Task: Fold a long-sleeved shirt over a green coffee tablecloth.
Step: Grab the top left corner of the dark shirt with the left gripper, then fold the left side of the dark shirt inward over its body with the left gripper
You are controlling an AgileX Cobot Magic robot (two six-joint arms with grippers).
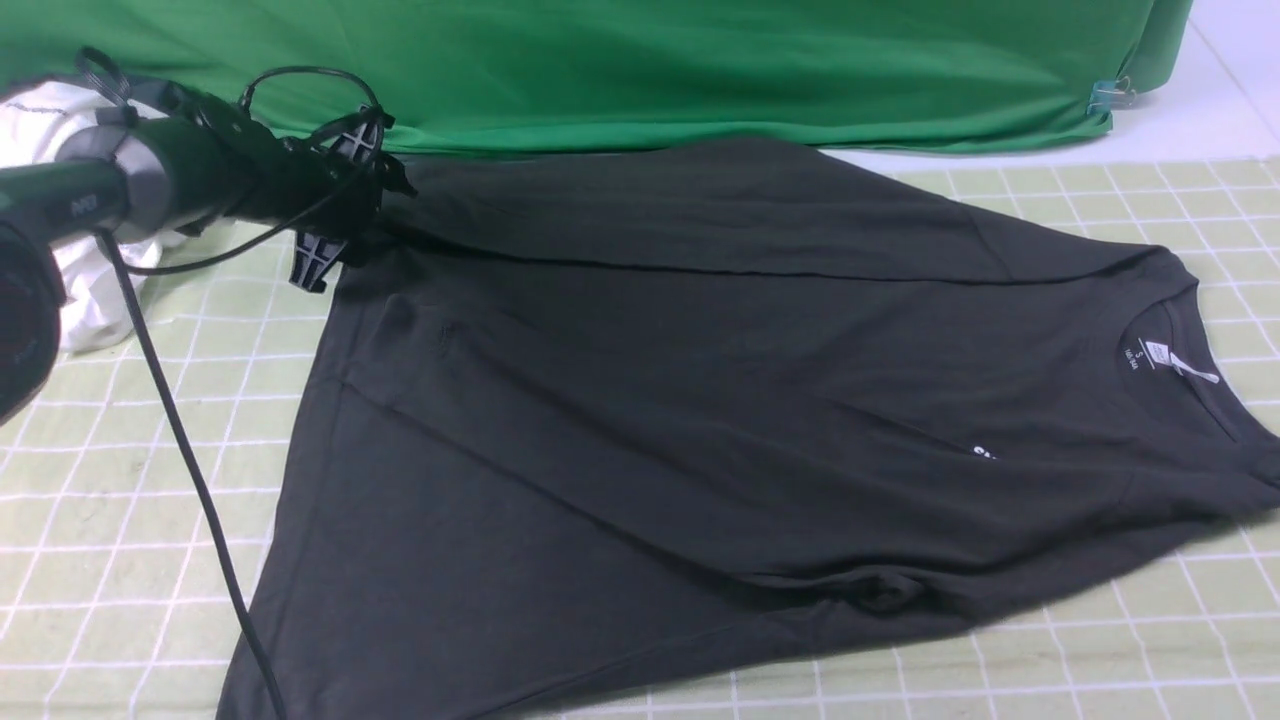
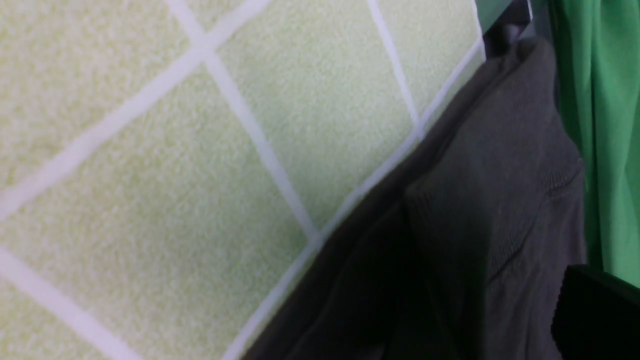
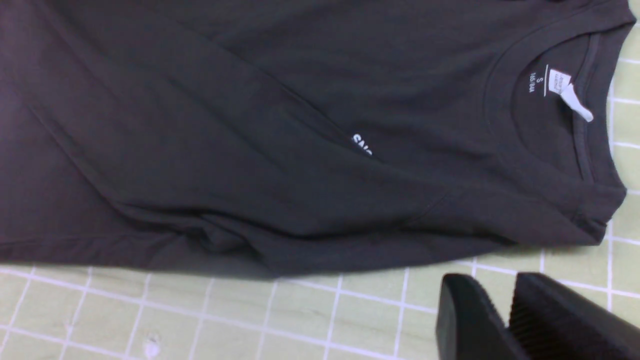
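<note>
Long-sleeved shirt (image 1: 650, 400): matt charcoal fine knit, ribbed neckband, flat white print. Green coffee tablecloth (image 2: 150, 175): fuzzy napped pile, matt, with smoother white grid lines. Deep-green fabric (image 1: 640, 70): smooth cloth, faint sheen. Right gripper (image 3: 497, 282): matt black plastic, ribbed pad.

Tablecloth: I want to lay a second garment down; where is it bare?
Widest bare tablecloth: near left, beside the slanting edge of the shirt, though a cable crosses it. Also a near-right strip along the shirt, and right of the collar. Crowded: far left, with the left tool and white garment.
</note>
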